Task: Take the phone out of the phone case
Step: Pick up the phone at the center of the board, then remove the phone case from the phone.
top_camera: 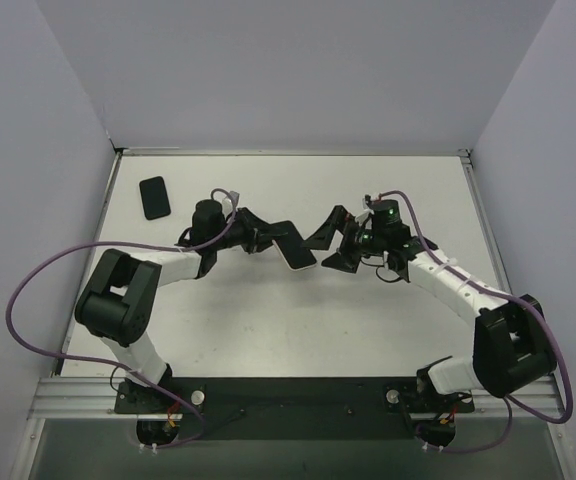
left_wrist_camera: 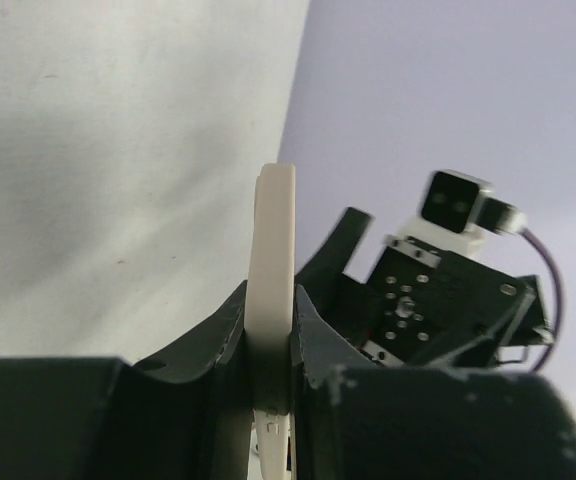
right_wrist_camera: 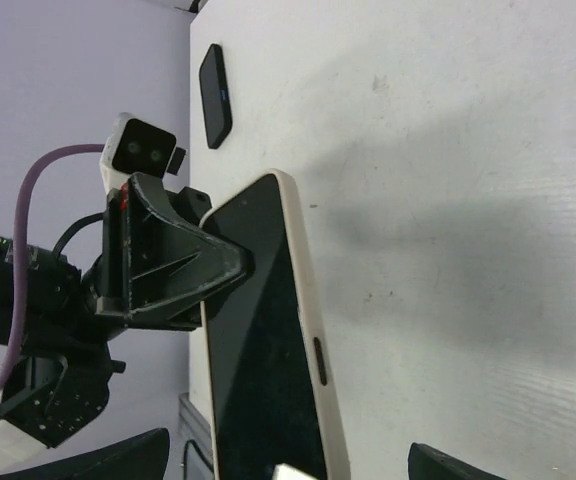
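A phone with a dark screen and a cream rim, seemingly its case, is held off the table, tilted. My left gripper is shut on it; in the left wrist view the cream edge is pinched between the black fingers. My right gripper is open, with its jaws spread on either side of the phone's free end. In the right wrist view the phone runs up between the two fingertips, apart from both. I cannot tell the phone from the case.
A flat black phone-shaped object lies on the white table at the far left; it also shows in the right wrist view. Grey walls stand on three sides. Purple cables loop off both arms.
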You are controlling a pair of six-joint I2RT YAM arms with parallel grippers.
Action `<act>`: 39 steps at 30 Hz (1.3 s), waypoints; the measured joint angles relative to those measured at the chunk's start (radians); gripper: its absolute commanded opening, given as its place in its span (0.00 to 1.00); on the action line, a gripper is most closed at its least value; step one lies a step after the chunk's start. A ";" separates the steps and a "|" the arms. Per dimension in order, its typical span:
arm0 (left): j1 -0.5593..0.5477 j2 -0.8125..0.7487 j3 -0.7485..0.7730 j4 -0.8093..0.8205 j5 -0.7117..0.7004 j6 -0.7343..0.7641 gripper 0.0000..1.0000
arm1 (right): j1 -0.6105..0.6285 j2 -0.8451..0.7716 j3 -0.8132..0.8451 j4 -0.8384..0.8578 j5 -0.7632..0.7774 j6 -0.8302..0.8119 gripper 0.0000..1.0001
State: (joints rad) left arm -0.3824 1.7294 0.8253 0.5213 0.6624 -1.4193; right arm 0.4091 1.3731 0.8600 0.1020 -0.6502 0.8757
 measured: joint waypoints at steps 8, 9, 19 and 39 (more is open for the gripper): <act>0.000 -0.046 -0.017 0.164 -0.002 -0.101 0.00 | 0.004 0.049 -0.150 0.361 -0.121 0.278 0.34; 0.000 -0.047 -0.018 0.175 -0.003 -0.102 0.00 | 0.004 0.062 -0.167 0.433 -0.137 0.322 0.29; 0.010 -0.055 -0.045 0.239 -0.019 -0.195 0.29 | -0.003 0.137 -0.240 0.841 -0.203 0.602 0.00; -0.020 -0.046 -0.046 0.282 -0.064 -0.224 0.00 | 0.013 0.183 -0.243 0.944 -0.185 0.653 0.66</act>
State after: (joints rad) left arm -0.4023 1.6833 0.7792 0.8036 0.5987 -1.6436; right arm 0.4225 1.5562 0.6174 1.0462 -0.8349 1.5284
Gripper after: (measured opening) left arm 0.231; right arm 0.198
